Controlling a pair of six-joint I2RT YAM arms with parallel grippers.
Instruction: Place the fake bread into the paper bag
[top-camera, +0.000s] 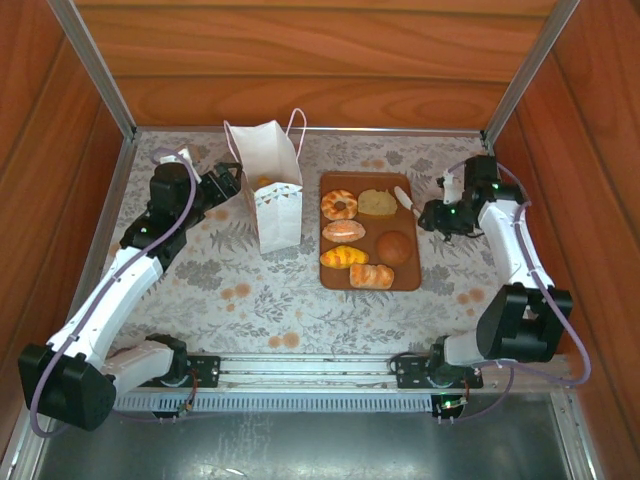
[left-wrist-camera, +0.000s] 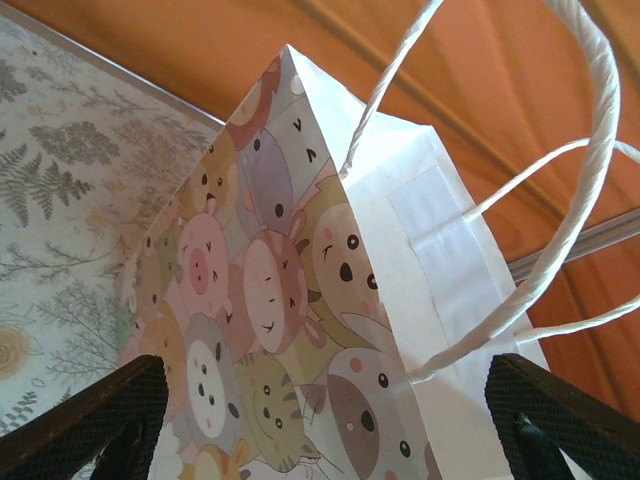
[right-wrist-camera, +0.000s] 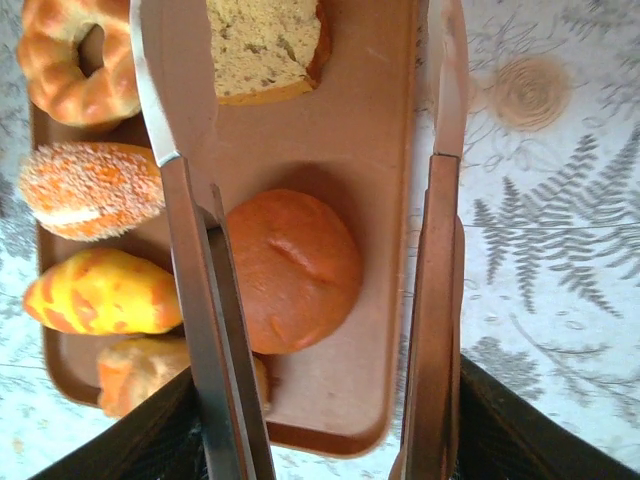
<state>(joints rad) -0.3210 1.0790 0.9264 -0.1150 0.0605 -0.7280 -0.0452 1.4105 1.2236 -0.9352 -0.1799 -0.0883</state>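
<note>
fake bread (top-camera: 344, 231): six pieces are lying on brown tray (top-camera: 408, 275) beside paper bag (top-camera: 277, 205). right gripper (top-camera: 432, 215) is clasping tongs (right-wrist-camera: 195, 300) above tray's right edge. left gripper (top-camera: 228, 182) is gaping wide at bag.

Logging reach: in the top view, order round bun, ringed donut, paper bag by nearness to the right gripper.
1. Round bun, right side of the tray.
2. Ringed donut, tray's far-left corner.
3. Paper bag, left of the tray.

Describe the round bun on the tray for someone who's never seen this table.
On the brown tray right of the white paper bag, take the right-hand column. The round bun sits midway down it: a smooth, dark reddish-brown dome, unlike the striped, sugared or ringed pastries nearby.
</note>
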